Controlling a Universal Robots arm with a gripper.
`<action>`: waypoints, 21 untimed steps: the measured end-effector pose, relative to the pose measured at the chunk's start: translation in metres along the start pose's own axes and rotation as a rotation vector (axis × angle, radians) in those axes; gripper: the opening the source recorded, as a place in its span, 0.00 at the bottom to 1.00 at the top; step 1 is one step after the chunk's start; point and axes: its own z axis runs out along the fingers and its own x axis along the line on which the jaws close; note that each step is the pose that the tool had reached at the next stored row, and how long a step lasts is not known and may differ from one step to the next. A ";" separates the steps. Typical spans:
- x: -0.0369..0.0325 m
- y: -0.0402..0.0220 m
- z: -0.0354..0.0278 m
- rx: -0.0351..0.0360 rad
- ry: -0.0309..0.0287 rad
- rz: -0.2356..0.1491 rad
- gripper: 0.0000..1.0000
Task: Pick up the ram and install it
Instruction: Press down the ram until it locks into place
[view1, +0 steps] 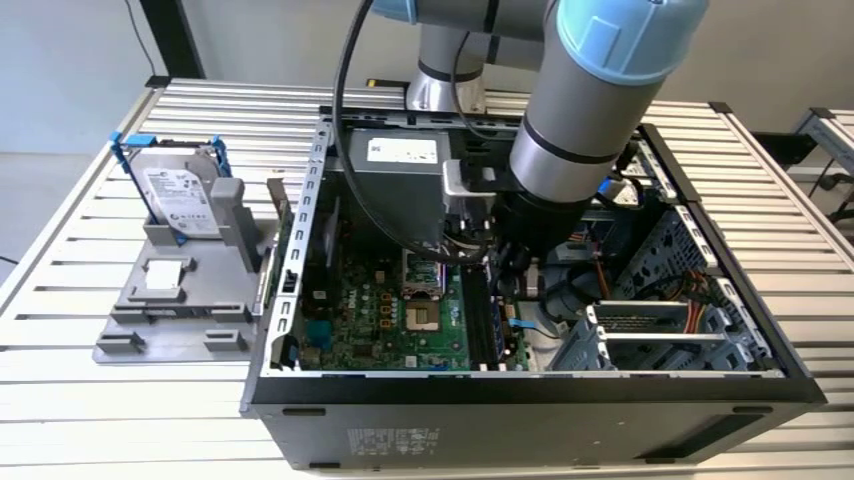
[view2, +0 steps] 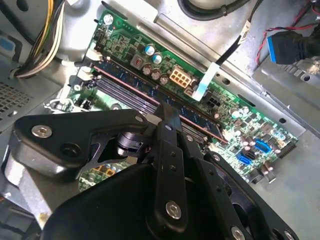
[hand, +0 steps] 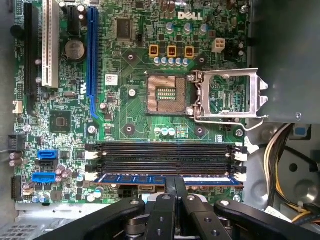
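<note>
The ram (hand: 130, 179) is a thin dark stick with a bluish face. It lies along the outermost of the black slots (hand: 165, 159) on the green motherboard (hand: 135, 110), inside the open computer case (view1: 534, 388). My gripper (hand: 175, 183) is shut on the ram near its middle, with the black fingers pinching its upper edge. In the second wrist view the ram (view2: 197, 120) runs diagonally under my gripper (view2: 167, 107). In the exterior view the arm reaches down into the case, with the gripper (view1: 514, 290) low over the motherboard (view1: 387, 310).
A silver hard drive in a blue frame (view1: 180, 190) stands on a grey holder at the exterior view's left, with an upright card (view1: 280, 210) beside it. Inside the case are the power supply (view1: 400, 155), a drive cage (view1: 667, 330), the open CPU socket (hand: 227, 95) and cable bundles (hand: 285, 150).
</note>
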 end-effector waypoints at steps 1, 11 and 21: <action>0.0008 -0.0001 0.0014 0.0000 -0.0001 0.000 0.00; 0.0022 -0.0007 0.0191 -0.0004 0.0012 0.000 0.00; 0.0010 0.0002 -0.0055 0.0001 -0.0003 0.000 0.00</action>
